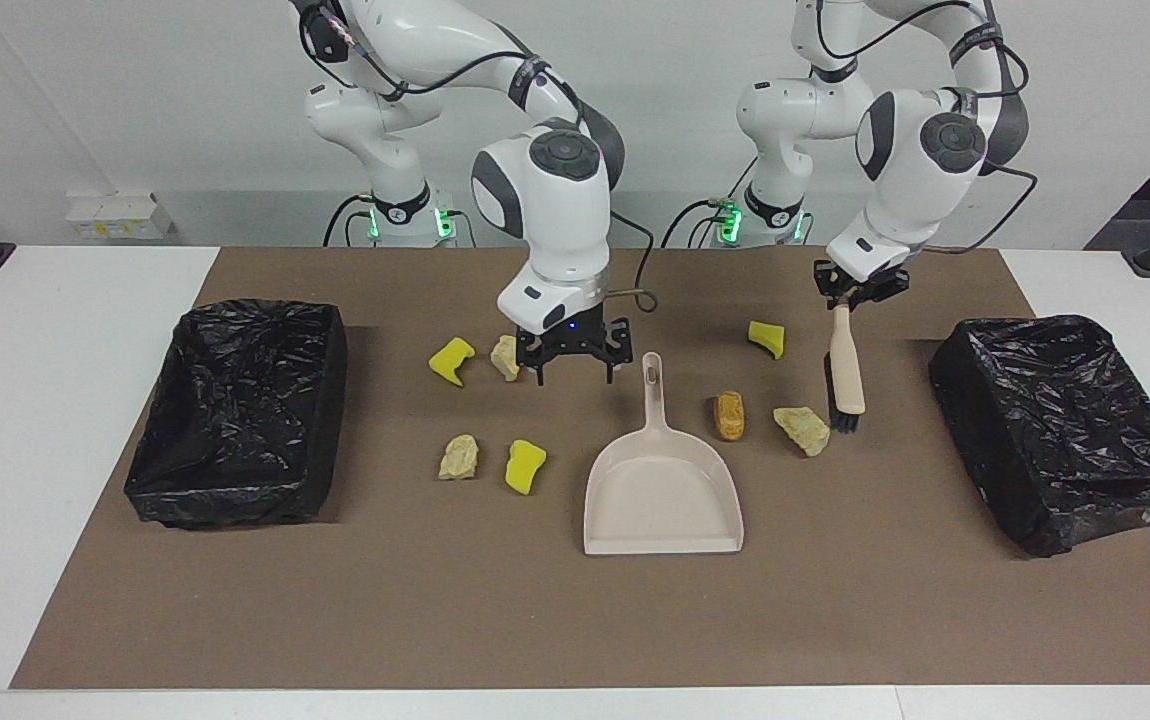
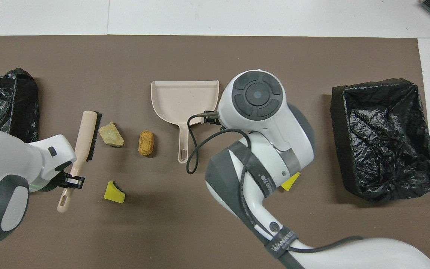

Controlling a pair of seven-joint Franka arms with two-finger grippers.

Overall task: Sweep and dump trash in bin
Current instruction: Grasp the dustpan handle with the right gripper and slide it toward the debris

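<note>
My left gripper [image 1: 843,302] [image 2: 72,182] is shut on the handle of the beige brush [image 1: 846,370] [image 2: 86,134]. The bristles hang low beside a beige trash chunk [image 1: 801,430] [image 2: 111,134], toward the left arm's end. An orange-brown lump [image 1: 729,415] [image 2: 146,142] and a yellow bit [image 1: 767,338] [image 2: 114,192] lie nearby. My right gripper [image 1: 575,377] stands open just above the mat, beside the handle of the beige dustpan [image 1: 662,490] [image 2: 185,101]; its arm partly hides it from overhead. Beside it lie a yellow bit [image 1: 451,360] and a half-hidden beige chunk [image 1: 504,357]. Another chunk [image 1: 458,456] and yellow bit [image 1: 524,466] lie farther out.
Two bins lined with black bags stand on the brown mat [image 1: 495,620]: one bin [image 1: 240,410] [image 2: 385,136] toward the right arm's end, the other bin [image 1: 1065,430] [image 2: 5,99] toward the left arm's end. White table borders the mat.
</note>
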